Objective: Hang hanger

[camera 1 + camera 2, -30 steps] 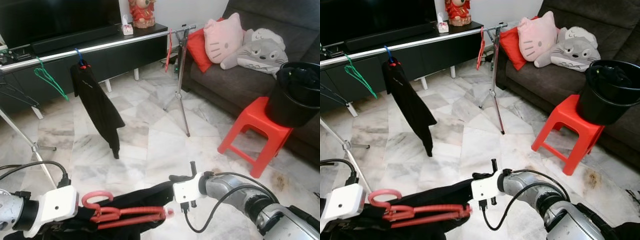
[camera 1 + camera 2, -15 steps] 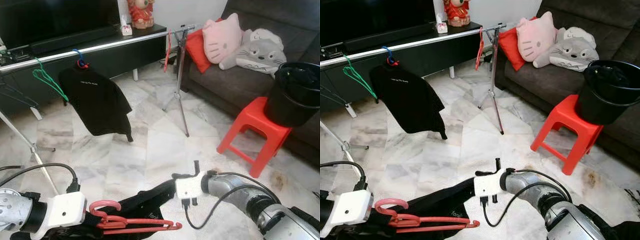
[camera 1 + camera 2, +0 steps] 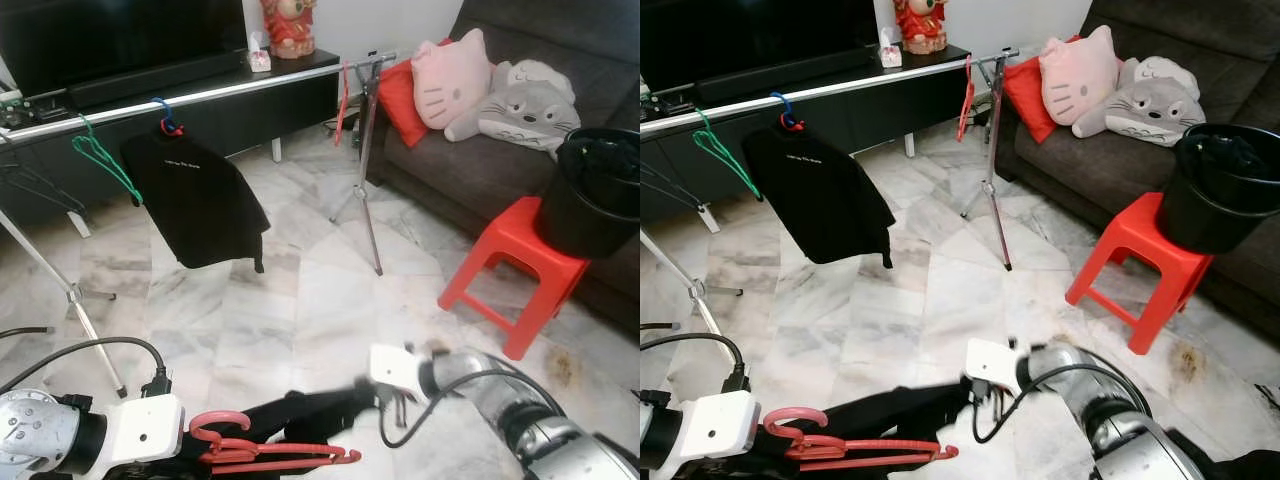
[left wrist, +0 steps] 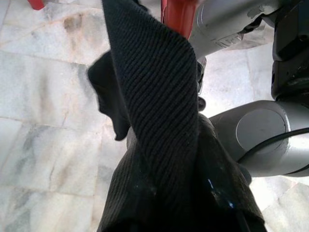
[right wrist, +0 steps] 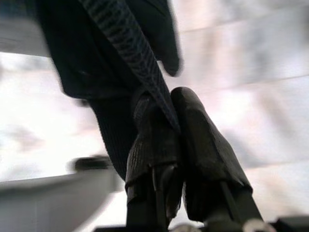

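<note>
A red hanger (image 3: 270, 457) with a black garment (image 3: 310, 415) draped over it hangs low at the bottom left. My left gripper (image 3: 190, 452) is shut on the hanger beside its hook (image 3: 218, 425), and cloth hides the fingers. In the left wrist view, ribbed black cloth (image 4: 159, 121) covers the fingers and a bit of the red hanger (image 4: 178, 14) shows. My right gripper (image 5: 169, 116) is shut on a strip of the garment's edge, and its wrist (image 3: 395, 365) is blurred. The silver rail (image 3: 250, 88) runs across the back, well above and beyond both grippers.
On the rail hang a black T-shirt (image 3: 200, 200), a green hanger (image 3: 100, 160) and a red hanger (image 3: 342, 95). Tripod legs (image 3: 370, 220) stand on the marble floor. To the right are a red stool (image 3: 510, 270), a black bucket (image 3: 595, 195) and a sofa (image 3: 470, 170).
The hung T-shirt has turned from edge-on to facing me. The red hanger has sunk lower, and my right gripper has shifted slightly right and is now blurred.
</note>
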Tool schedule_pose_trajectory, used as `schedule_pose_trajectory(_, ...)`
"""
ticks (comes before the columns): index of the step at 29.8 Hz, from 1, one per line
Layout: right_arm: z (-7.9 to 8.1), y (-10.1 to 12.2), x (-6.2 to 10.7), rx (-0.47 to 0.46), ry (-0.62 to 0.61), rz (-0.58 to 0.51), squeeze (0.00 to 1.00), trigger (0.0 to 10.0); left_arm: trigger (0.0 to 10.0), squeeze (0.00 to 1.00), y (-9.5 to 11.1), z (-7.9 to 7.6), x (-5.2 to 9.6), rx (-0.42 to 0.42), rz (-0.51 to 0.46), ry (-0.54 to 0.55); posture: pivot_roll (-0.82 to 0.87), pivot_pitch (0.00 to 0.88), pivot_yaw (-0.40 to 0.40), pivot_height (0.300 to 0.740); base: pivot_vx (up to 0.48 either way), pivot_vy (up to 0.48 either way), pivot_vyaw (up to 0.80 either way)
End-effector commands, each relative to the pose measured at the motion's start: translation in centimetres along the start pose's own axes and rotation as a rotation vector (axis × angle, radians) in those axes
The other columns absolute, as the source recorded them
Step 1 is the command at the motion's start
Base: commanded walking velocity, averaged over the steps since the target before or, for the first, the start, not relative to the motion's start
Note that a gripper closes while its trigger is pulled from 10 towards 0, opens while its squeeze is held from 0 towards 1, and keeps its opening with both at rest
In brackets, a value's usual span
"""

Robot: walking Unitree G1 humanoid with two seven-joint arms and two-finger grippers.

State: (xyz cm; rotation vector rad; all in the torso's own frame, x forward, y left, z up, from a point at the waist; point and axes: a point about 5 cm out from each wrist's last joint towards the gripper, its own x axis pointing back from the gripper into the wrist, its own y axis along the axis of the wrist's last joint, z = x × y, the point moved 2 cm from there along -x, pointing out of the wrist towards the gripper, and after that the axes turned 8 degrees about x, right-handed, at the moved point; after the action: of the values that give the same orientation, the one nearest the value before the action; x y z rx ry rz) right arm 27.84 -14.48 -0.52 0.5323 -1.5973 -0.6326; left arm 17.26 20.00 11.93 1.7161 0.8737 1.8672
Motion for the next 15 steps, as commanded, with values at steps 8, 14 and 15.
schedule_pose_trajectory(8,0.5,-0.5,0.9,-0.117,0.065,-0.065,1.00,10.0,10.0,0.00,-0.1,0.8,0.1,0.001,0.014,0.051,-0.05,0.000,-0.003,0.740,0.000,0.000,0.00)
schedule_pose_trajectory(14,1.2,-1.2,1.1,-0.072,0.129,-0.003,1.00,10.0,10.0,0.00,-0.4,0.9,0.0,0.012,0.010,0.059,-0.05,0.000,-0.002,0.740,0.000,0.000,0.00)
schedule_pose_trajectory(15,1.3,-1.5,1.2,-0.058,0.138,0.030,1.00,10.0,10.0,0.00,-0.4,0.9,0.0,0.016,0.008,0.064,-0.05,0.000,-0.002,0.740,0.000,0.000,0.00)
